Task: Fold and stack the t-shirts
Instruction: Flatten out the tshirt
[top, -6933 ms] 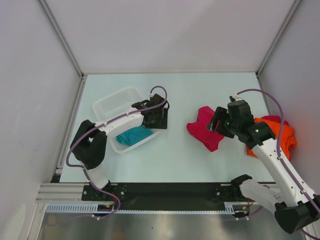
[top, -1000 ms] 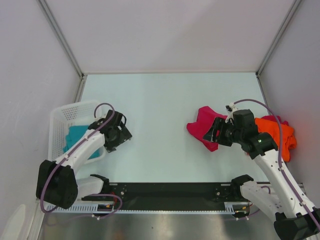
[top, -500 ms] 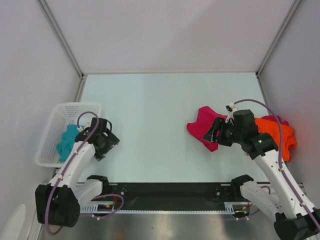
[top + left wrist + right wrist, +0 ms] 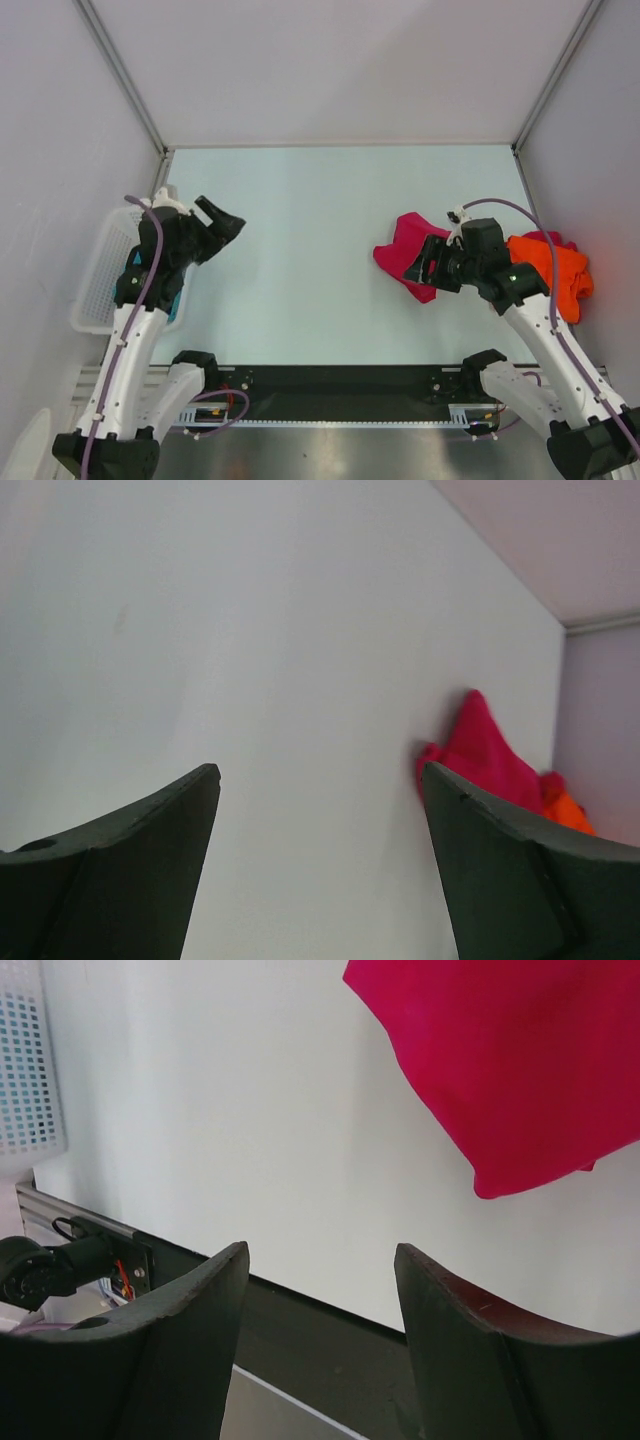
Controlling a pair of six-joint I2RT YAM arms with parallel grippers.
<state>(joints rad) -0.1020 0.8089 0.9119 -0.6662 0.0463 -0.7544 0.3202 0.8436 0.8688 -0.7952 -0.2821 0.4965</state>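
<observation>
The left hand (image 4: 318,775) is seen lifted above the left side of the pale, flat bench (image 4: 320,190). Its two dark fingers are spread wide apart and nothing is held between them. In the left wrist view mostly bare bench surface is seen through the gap.

Beneath the left arm, the white plastic mesh basket (image 4: 98,285) is placed at the bench's left edge, close to the side wall. A teal cloth t-shirt (image 4: 177,300) is glimpsed in the basket, crumpled and largely hidden by the arm. How it lies cannot be told.

The right hand (image 4: 320,1252) is held well above the right half of the bench. Its fingers are likewise parted widely and nothing is gripped. The crimson-pink cloth t-shirt (image 4: 403,250) is spread bunched and unfolded on the bench below this hand. In the right wrist view its edge is seen ahead of the fingertips and apart from them.

The bright orange cloth t-shirt (image 4: 550,268) is heaped near the bench's right edge and is partly covered by the right arm. A small fold of crimson cloth is shown at its far side. In the left wrist view the orange cloth is seen just behind the crimson-pink one. Whether the two are touching cannot be told.
</observation>
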